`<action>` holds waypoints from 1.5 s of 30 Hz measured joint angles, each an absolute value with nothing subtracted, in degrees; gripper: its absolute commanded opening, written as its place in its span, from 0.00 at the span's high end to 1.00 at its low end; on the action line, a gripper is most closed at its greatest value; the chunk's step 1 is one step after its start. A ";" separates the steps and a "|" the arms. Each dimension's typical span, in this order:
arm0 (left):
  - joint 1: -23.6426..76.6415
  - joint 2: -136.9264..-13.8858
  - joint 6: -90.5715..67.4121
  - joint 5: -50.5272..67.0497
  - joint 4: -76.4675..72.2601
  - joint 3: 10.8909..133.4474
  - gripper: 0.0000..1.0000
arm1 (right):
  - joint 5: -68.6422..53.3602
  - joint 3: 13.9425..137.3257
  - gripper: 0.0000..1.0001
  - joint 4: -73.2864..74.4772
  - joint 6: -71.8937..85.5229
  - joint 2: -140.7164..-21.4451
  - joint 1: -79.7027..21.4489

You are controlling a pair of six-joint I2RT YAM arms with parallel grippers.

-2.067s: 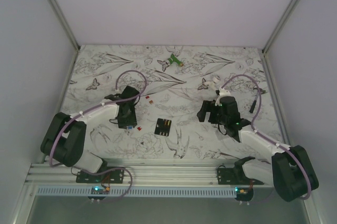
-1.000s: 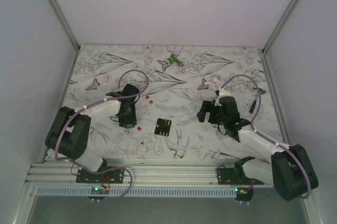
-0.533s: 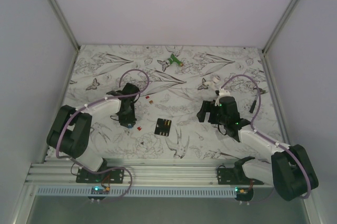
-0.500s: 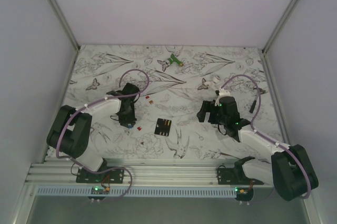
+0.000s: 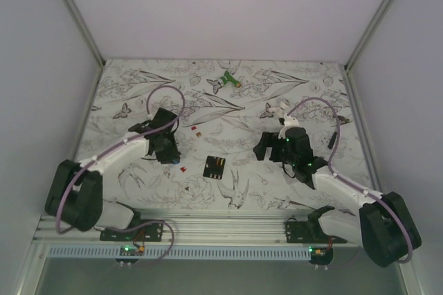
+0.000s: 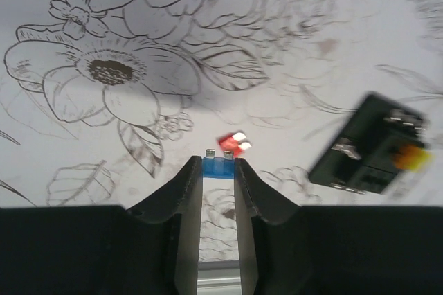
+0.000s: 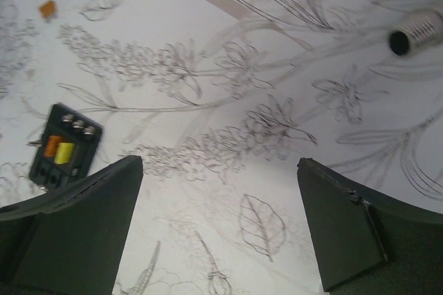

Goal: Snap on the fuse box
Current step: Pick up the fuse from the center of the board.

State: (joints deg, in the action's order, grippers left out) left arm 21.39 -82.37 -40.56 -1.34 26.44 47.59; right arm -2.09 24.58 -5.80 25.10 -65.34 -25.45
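Between the 2 arms, a little toward the near edge, the fuse box (image 5: 214, 165) lies flat on the table (image 5: 242, 122), and neither arm touches it. The left gripper (image 6: 219, 170) has its jaws pinched on a small blue fuse (image 6: 218, 166), whose 2 metal prongs point away from the fingers; it appears to be clear of the cloth. A red fuse (image 6: 234, 145) lies just beyond it. The right gripper (image 7: 220, 167) hangs with its jaws spread wide and holds nothing. The step in hand looks like carrying the blue fuse to the box and pressing it home. To do that well, the prongs should be squared to a free slot beside the orange and yellow fuses already seated, then pushed straight down without tilt. The box is light and may skid, so the free gripper could brace it. It is blurred in the left wrist view, so the slots are better read from the right wrist. The table wears a flat white cloth printed with line drawings of flowers, butterflies and birds. On it lie 2 more loose fuses (image 5: 194, 129), a green and white object (image 5: 228, 80) near the far edge, and a white bulb-like piece (image 7: 415, 32). Plain white walls with metal corner posts (image 5: 76, 11) close the space, and a metal rail (image 5: 221, 229) carries the arm bases.
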 measured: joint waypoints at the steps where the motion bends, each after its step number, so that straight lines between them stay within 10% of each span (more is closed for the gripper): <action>1: 21.39 -80.42 -41.71 -1.06 26.24 47.59 0.83 | -2.13 24.58 0.00 -6.66 25.32 -65.06 -26.06; 13: 22.35 -66.39 -60.82 3.20 22.96 47.62 0.89 | 0.58 24.53 0.02 -23.75 26.11 -63.88 -39.97; 45: 36.86 -64.16 -81.84 1.61 16.01 55.24 0.95 | 10.33 24.99 0.47 -60.84 25.96 -76.60 -56.14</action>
State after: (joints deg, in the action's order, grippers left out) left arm 36.86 -64.16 -81.84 1.61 16.01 55.24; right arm 10.33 24.99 -60.84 25.96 -76.60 -56.14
